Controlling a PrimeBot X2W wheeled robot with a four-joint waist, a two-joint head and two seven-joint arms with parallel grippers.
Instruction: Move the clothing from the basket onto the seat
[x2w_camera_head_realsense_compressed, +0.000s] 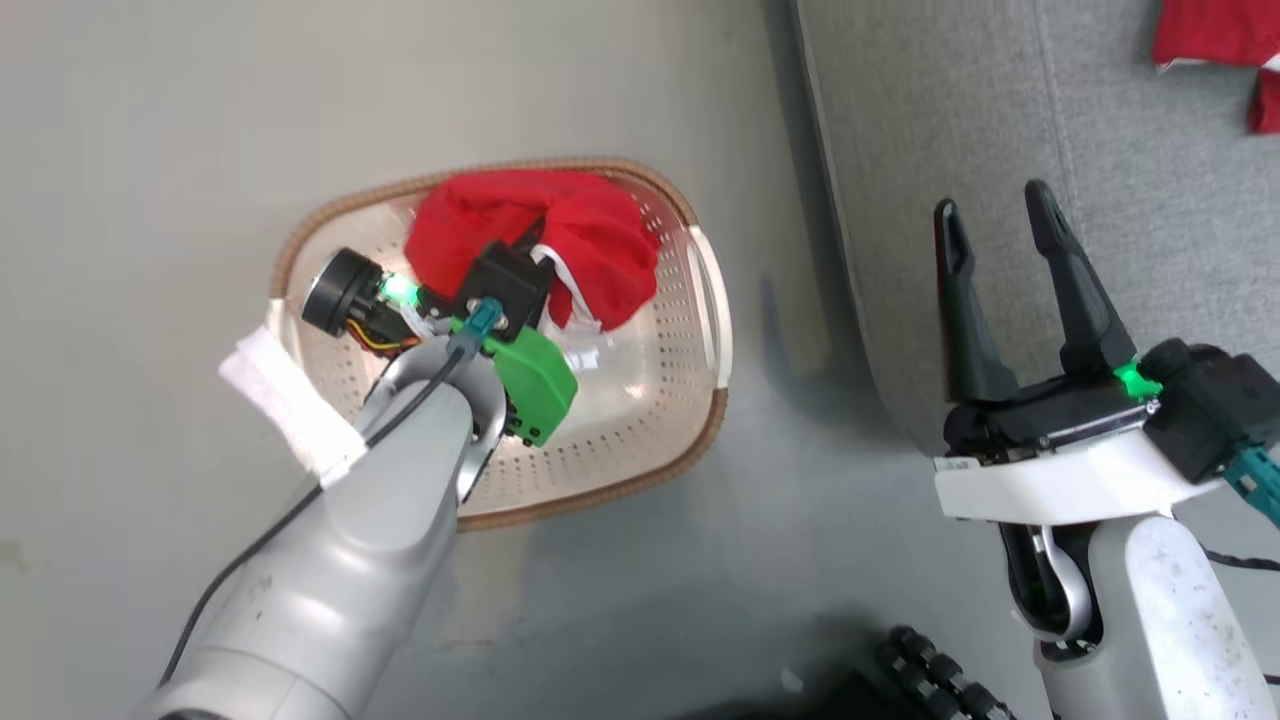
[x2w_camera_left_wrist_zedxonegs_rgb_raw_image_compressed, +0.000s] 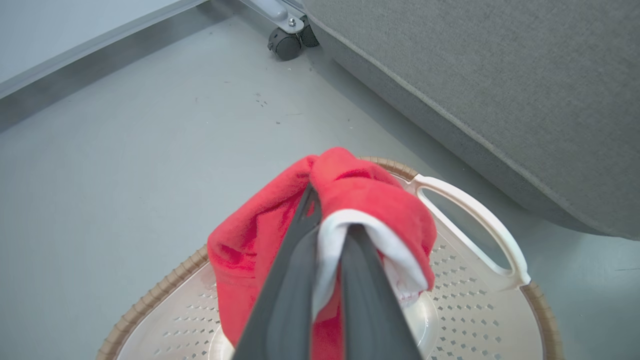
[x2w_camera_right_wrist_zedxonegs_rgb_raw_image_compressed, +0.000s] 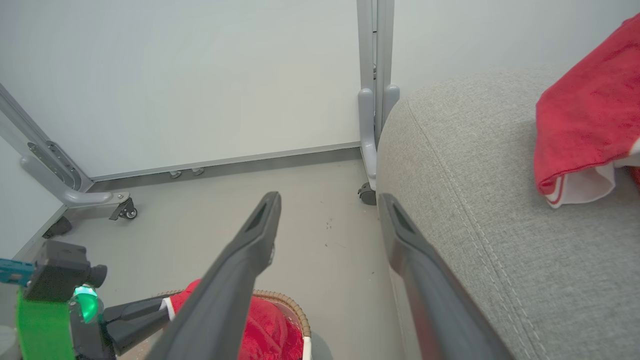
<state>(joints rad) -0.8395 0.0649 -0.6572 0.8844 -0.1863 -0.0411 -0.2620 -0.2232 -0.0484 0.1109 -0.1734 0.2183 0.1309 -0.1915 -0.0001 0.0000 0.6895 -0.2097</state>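
Observation:
The cream basket (x2w_camera_head_realsense_compressed: 705, 300) with a brown rim stands on the grey floor, left of the seat (x2w_camera_head_realsense_compressed: 1100, 160). A red garment with white trim (x2w_camera_head_realsense_compressed: 590, 235) is bunched in its far half. My left gripper (x2w_camera_head_realsense_compressed: 535, 245) reaches into the basket, and in the left wrist view the left gripper (x2w_camera_left_wrist_zedxonegs_rgb_raw_image_compressed: 334, 214) is shut on that garment (x2w_camera_left_wrist_zedxonegs_rgb_raw_image_compressed: 370, 195), holding it bunched above the basket floor (x2w_camera_left_wrist_zedxonegs_rgb_raw_image_compressed: 465, 305). My right gripper (x2w_camera_head_realsense_compressed: 1000, 215) stands open with nothing in it over the seat's near edge (x2w_camera_right_wrist_zedxonegs_rgb_raw_image_compressed: 475, 200). More red clothing (x2w_camera_head_realsense_compressed: 1210, 30) lies on the seat (x2w_camera_right_wrist_zedxonegs_rgb_raw_image_compressed: 585, 125).
A white strip hangs from the robot's left arm, in front of the basket's left end. A wheeled metal frame with a caster (x2w_camera_left_wrist_zedxonegs_rgb_raw_image_compressed: 285, 45) stands by the seat's far corner (x2w_camera_right_wrist_zedxonegs_rgb_raw_image_compressed: 367, 192), against a pale wall. The robot's dark base (x2w_camera_head_realsense_compressed: 930, 680) shows at the bottom.

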